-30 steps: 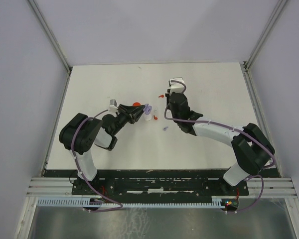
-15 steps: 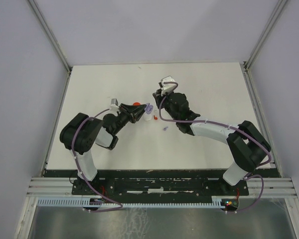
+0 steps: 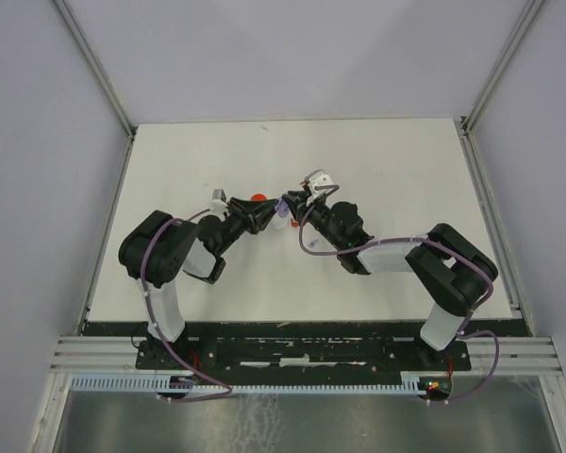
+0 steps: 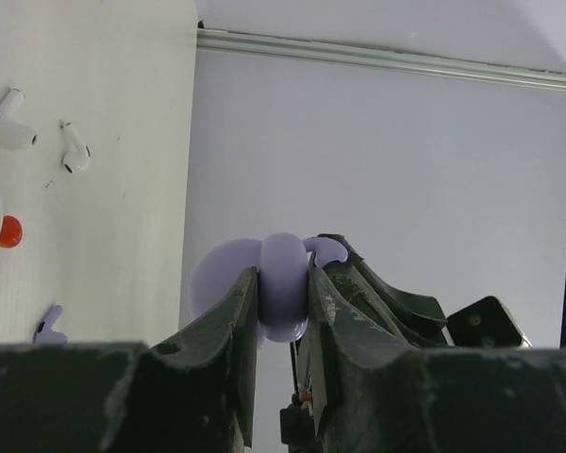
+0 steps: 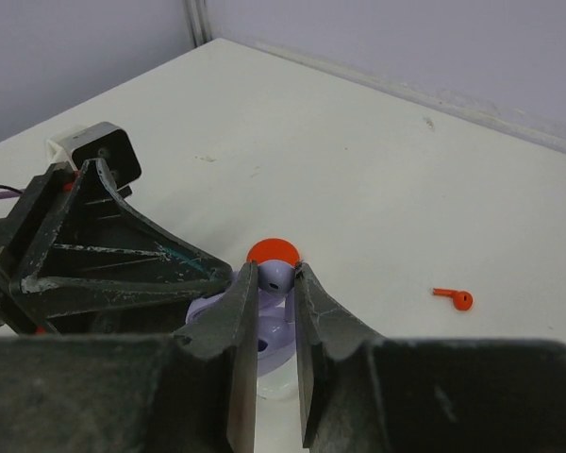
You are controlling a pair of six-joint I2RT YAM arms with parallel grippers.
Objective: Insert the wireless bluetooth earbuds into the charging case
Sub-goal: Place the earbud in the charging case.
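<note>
My left gripper [image 4: 283,304] is shut on the open lavender charging case [image 4: 281,283], held edge-on above the table. My right gripper [image 5: 275,276] is shut on a lavender earbud [image 5: 275,277] and holds it right at the case [image 5: 269,326]. In the top view the two grippers meet at mid-table, left [image 3: 267,215] and right [image 3: 289,204]. In the left wrist view two white earbuds [image 4: 11,121] [image 4: 74,149] and another lavender earbud [image 4: 49,326] lie on the table. A red earbud [image 5: 455,298] lies to the right in the right wrist view.
A red round disc [image 5: 274,252] lies on the table just behind the case; it also shows in the top view [image 3: 258,198]. A white round disc [image 5: 288,382] lies under the case. Grey walls enclose the white table [image 3: 406,170].
My right gripper has swung left and toward the left gripper, bringing the lavender earbud up to the held case. The left gripper has hardly moved.
</note>
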